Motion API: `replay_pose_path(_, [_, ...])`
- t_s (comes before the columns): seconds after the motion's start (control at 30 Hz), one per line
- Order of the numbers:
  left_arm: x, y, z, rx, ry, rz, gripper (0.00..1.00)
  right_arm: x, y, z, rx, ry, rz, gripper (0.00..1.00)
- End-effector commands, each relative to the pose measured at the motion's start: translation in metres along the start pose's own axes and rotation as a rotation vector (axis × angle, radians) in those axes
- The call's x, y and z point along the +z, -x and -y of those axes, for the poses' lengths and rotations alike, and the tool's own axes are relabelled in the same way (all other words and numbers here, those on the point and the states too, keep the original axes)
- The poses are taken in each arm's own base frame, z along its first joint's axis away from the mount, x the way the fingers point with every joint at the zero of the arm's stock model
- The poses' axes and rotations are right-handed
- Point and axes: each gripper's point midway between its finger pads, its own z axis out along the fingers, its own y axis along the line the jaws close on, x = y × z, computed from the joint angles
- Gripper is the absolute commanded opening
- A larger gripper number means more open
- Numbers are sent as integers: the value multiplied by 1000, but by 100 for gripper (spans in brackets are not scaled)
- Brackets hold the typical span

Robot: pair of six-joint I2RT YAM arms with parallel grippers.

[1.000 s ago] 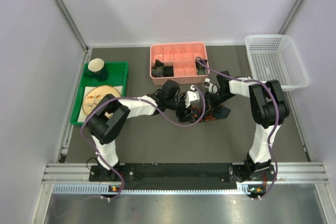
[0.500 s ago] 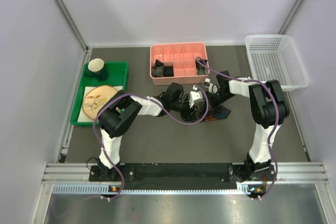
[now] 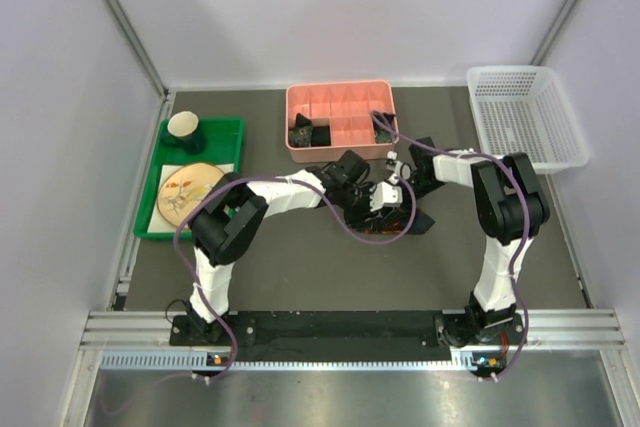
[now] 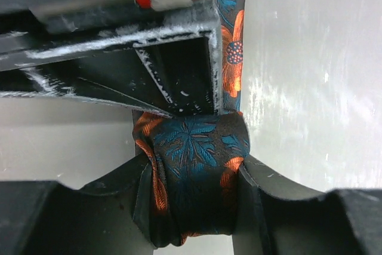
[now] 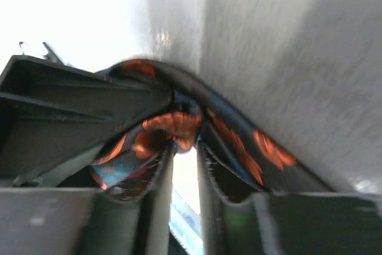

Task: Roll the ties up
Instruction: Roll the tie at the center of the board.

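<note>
The left gripper [image 4: 194, 168] is still beside the right gripper [image 5: 186, 147] just in front of the pink box [image 3: 340, 87]. Left of that box, a green tray [image 3: 232, 127] carries a cup [image 3: 185, 127] and a plate [image 3: 185, 190].

The left jaws pinch the tie [image 4: 191, 141], wound into a fat roll with a flat tail running out of it. The right jaws stand a narrow slit apart with fabric bunched at their tips; whether they grip it I cannot tell.

Dark bundles [image 3: 310, 133] already fill some of the box's compartments, so this roll looks partly done and not yet stowed. A white basket [image 3: 510, 71] sits right of the box. The table [image 3: 300, 267] is dark grey, the walls [image 3: 350, 7] pale.
</note>
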Motion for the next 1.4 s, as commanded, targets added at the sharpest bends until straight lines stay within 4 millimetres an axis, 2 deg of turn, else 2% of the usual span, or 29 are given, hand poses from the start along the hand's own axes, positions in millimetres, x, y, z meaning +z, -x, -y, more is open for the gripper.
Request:
replay_pose_path(0.0, [-13,-77,24,-7,-116,-364,20,-23,-9,-28,-38,119,-24,27])
replay_pose_path(0.13, [-6,-78,27,-6,-129,-396,20,-40,-11,-33,-43,159,-11,39])
replay_pose_path(0.2, [-2,-77,30,8,-124,-405,22,-45,-12,-34,-37,181,-5,41])
replay_pose_path(0.4, [5,-74,33,29,-117,-417,24,-51,-15,-50,-46,264,15,49])
replay_pose_path(0.43, [6,-74,34,32,-117,-418,25,-53,-14,-52,-55,264,25,53])
replay_pose_path(0.57, [7,-73,35,31,-119,-408,30,-45,-6,-44,-35,246,49,55])
replay_pose_path(0.77, [11,-71,40,21,-139,-386,36,-29,5,-36,-49,215,57,49])
replay_pose_path(0.97, [13,-72,41,22,-145,-379,38,-13,1,-27,-64,180,36,41])
replay_pose_path(1.07, [14,-72,42,16,-148,-375,40,-10,1,-19,-67,149,31,23])
replay_pose_path(1.1, [14,-72,42,12,-146,-373,41,-9,-2,-14,-66,132,20,4])
replay_pose_path(1.13, [13,-71,41,11,-144,-370,42,-9,-1,-9,-68,105,22,0])
replay_pose_path(1.23, [8,-65,37,-26,-126,-311,49,-8,-2,4,-76,53,16,0])
replay_pose_path(1.27, [3,-62,30,-47,-110,-284,51,-9,-2,7,-82,38,21,0])
replay_pose_path(1.3, [1,-53,32,-84,-134,-224,52,-9,-1,10,-95,18,26,0])
replay_pose_path(1.33, [-5,-40,27,-90,-123,-149,55,-9,1,17,-101,-22,35,0])
replay_pose_path(1.37, [-13,-36,15,-122,-103,-90,56,-10,3,20,-110,-43,41,0])
